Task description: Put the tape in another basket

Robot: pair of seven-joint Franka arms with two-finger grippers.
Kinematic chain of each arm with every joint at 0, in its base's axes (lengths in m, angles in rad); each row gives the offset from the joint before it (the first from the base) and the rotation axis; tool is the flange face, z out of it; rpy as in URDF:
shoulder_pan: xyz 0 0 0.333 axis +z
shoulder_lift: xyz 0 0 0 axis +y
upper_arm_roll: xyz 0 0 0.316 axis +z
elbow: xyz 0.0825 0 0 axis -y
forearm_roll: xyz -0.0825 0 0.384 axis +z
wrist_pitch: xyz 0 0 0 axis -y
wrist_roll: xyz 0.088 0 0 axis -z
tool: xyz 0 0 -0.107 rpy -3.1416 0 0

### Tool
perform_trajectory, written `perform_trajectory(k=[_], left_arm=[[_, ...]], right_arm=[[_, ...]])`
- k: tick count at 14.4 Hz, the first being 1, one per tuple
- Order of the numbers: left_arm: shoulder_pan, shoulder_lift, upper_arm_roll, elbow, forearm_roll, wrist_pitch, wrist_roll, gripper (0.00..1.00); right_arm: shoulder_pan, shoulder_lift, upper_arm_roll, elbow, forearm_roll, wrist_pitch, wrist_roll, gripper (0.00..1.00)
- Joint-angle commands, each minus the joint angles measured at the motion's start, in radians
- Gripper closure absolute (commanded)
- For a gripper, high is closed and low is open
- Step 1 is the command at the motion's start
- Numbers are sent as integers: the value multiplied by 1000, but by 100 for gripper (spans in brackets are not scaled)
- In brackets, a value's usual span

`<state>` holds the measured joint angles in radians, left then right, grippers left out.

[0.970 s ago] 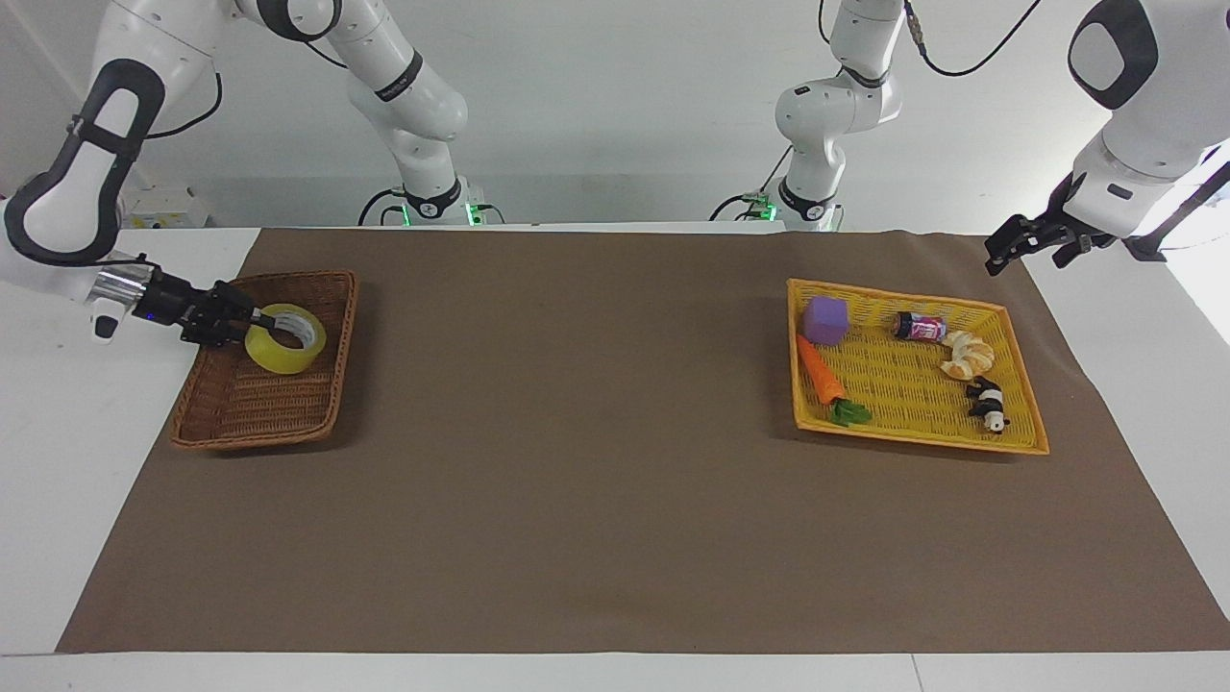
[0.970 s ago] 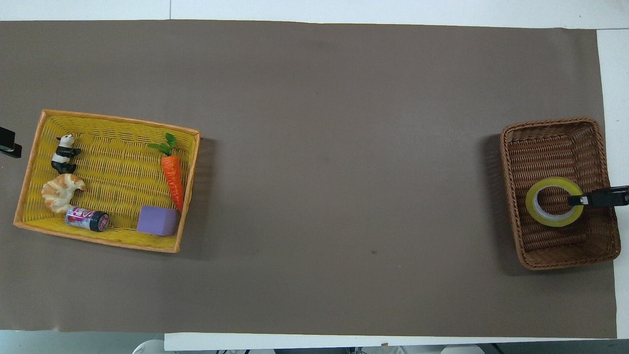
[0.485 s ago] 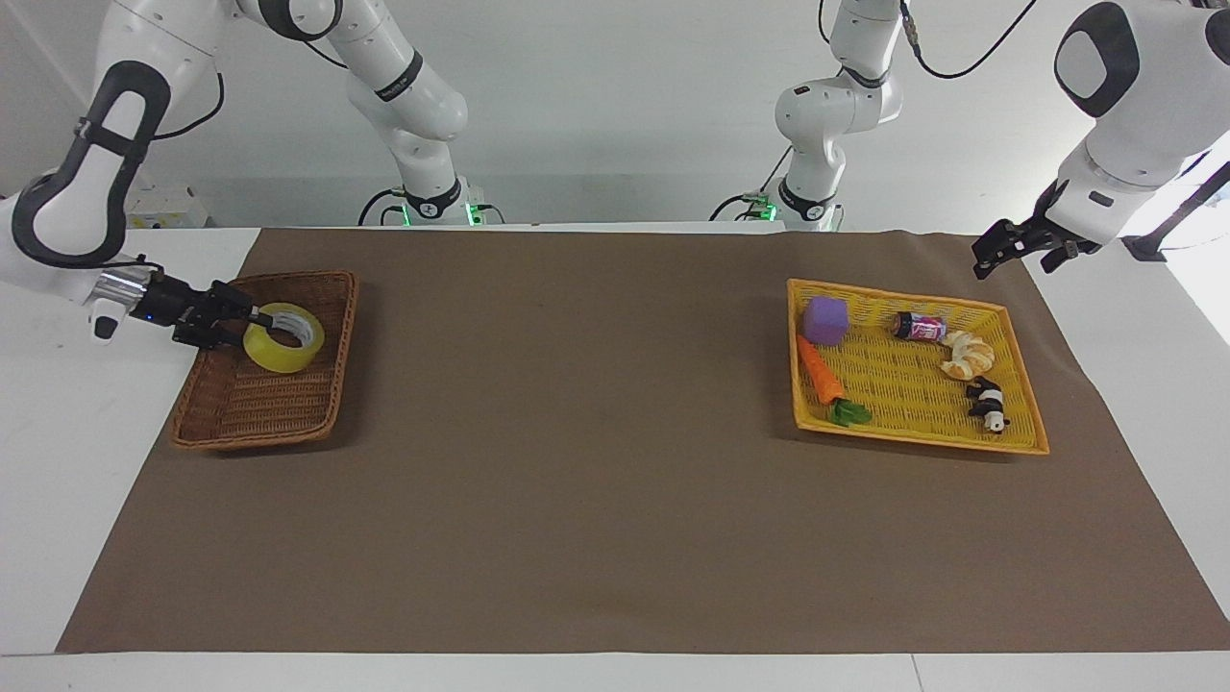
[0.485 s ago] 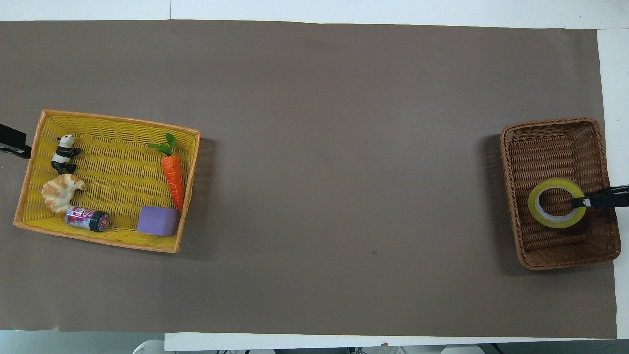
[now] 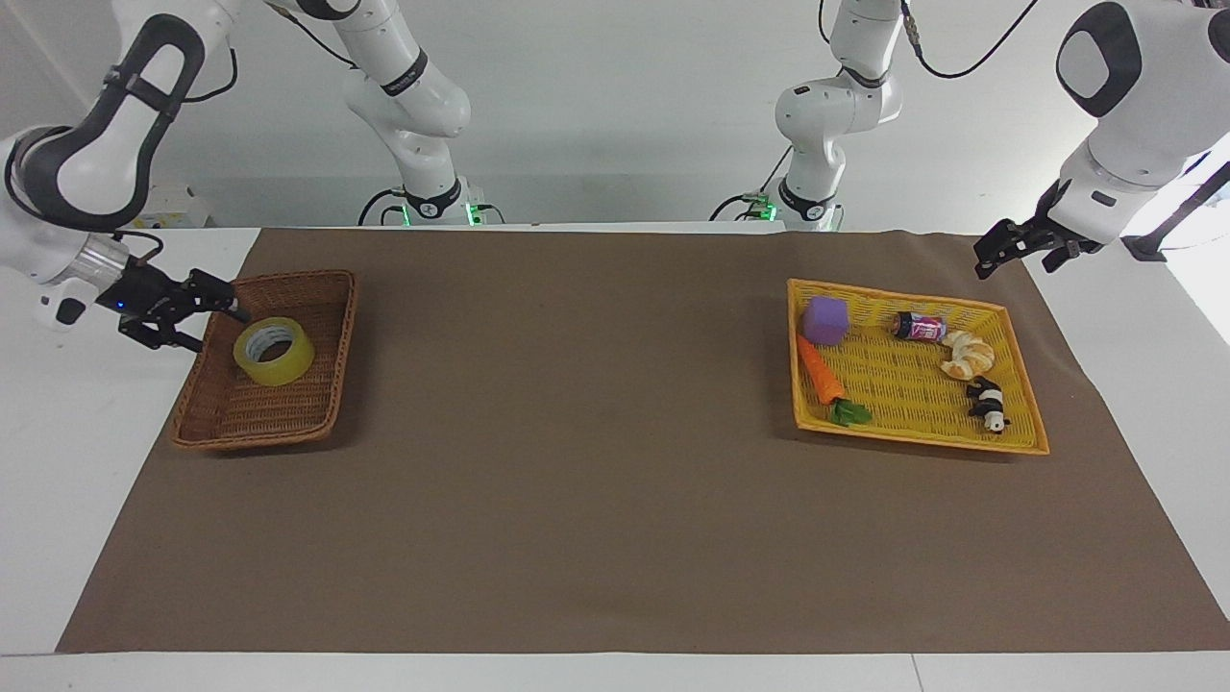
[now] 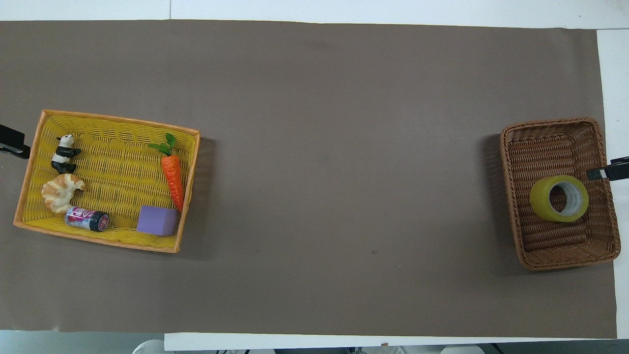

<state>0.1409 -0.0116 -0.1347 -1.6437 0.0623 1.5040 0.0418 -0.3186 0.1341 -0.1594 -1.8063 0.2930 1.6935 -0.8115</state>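
Note:
The yellow tape (image 5: 280, 366) lies tilted in the brown wicker basket (image 5: 288, 413) at the right arm's end of the table. It also shows in the overhead view (image 6: 540, 199), in the middle of the basket (image 6: 550, 142). My right gripper (image 5: 209, 322) is open and empty, just outside the basket's rim and apart from the tape; one black fingertip (image 6: 602, 173) shows over the rim in the overhead view. My left gripper (image 5: 990, 259) waits in the air by the corner of the yellow tray.
The flat yellow tray (image 5: 1019, 437) at the left arm's end holds a purple cube (image 5: 826, 320), a carrot (image 5: 819, 370), a small can (image 5: 920, 327), a croissant (image 5: 967, 355) and a panda figure (image 5: 988, 404). Brown cloth (image 5: 577, 432) covers the table between the two containers.
My right gripper has let go of the tape and drawn back out of the basket. The tape has dropped and now rests tilted in the basket. The left gripper has hardly moved.

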Motion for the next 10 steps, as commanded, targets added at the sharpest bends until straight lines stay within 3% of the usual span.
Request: perform_trajectory(k=[1,5,8,10], left_arm=[[2,-21,1,-27,18,22,6,0],[0,-21,1,-27,18,22,6,0],[0,-22,1,-27,18,22,6,0],[0,-22,1,-27,18,22,6,0]], right_arm=[[100,-86,6,-8,-95,5,205,0],[297,-179,8,50,-294,-76,581,0],[303,-104,15,253,-291,-224,641,0],[303,-96,15,292,-305,-265,670,0]])
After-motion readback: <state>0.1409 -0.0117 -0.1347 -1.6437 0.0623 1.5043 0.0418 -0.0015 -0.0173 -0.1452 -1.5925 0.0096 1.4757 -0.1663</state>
